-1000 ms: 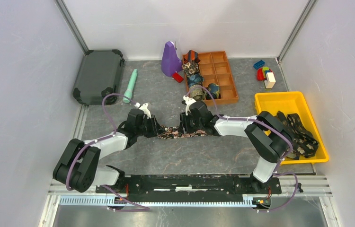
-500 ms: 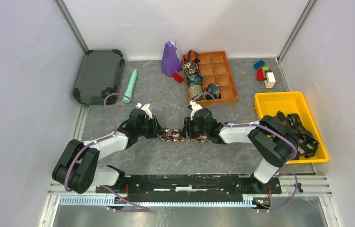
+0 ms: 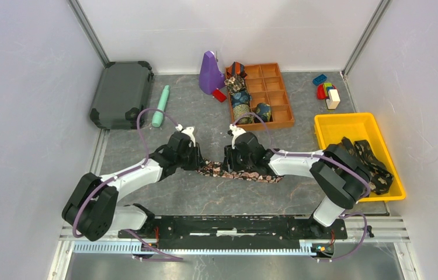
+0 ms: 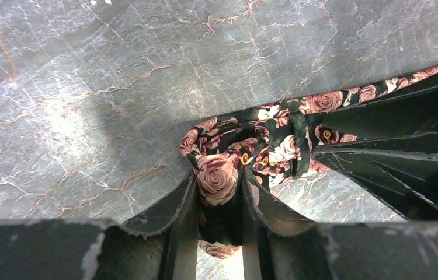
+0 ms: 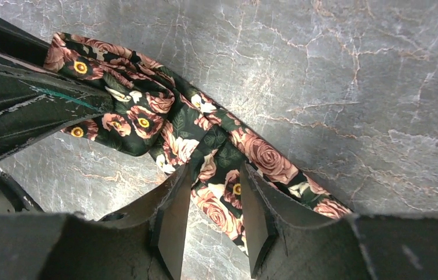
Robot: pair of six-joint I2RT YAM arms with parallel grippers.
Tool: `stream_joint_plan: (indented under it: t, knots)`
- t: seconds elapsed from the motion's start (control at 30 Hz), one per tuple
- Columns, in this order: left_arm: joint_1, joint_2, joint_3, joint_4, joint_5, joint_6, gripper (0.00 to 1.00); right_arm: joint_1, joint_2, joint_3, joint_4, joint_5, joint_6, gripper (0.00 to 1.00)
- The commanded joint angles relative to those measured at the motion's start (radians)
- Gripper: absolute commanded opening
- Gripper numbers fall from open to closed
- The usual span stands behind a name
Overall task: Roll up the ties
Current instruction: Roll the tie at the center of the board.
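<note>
A dark tie (image 3: 214, 170) printed with pink roses lies across the table's middle, and its tail (image 3: 266, 177) trails right under the right arm. My left gripper (image 3: 198, 162) is shut on the bunched, partly rolled end (image 4: 223, 175), which fills the gap between its fingers (image 4: 184, 210). My right gripper (image 3: 227, 162) is open and straddles the flat strip (image 5: 222, 157) close beside the left one; bare table shows between its left finger (image 5: 173, 219) and the cloth. Several rolled ties (image 3: 241, 99) sit in an orange tray (image 3: 275, 87). More loose ties (image 3: 371, 163) lie in a yellow bin (image 3: 345, 125).
A dark case (image 3: 122, 93) and a teal cylinder (image 3: 161, 106) lie at the back left. A purple object (image 3: 211, 73) stands beside the tray. Coloured toy blocks (image 3: 327, 93) sit at the back right. Grey walls close in on both sides.
Both grippers have shifted slightly. The right gripper has moved slightly nearer, and more of the tie's tail now shows to its right. The left gripper still holds the bunched end.
</note>
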Motion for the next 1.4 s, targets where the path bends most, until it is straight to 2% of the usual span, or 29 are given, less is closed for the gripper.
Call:
stream_joint_plan:
  t: [0.0,0.2,0.5,1.0,1.37]
  knots:
    - [-0.041,-0.019,0.074,-0.110,-0.126,0.077,0.27,0.003,-0.060,0.066,-0.063,0.027,-0.048,0.43]
    - [-0.108,0.016,0.130,-0.173,-0.233,0.078,0.27,0.005,-0.064,0.058,0.060,-0.053,-0.015,0.37]
    - [-0.205,0.083,0.221,-0.259,-0.372,0.064,0.27,0.009,0.085,0.058,0.337,-0.243,0.104,0.33]
    - [-0.249,0.096,0.270,-0.319,-0.434,0.036,0.26,0.011,0.186,0.061,0.376,-0.233,0.143,0.21]
    - [-0.271,0.121,0.314,-0.369,-0.486,0.044,0.26,0.012,0.170,0.049,0.342,-0.215,0.116,0.21]
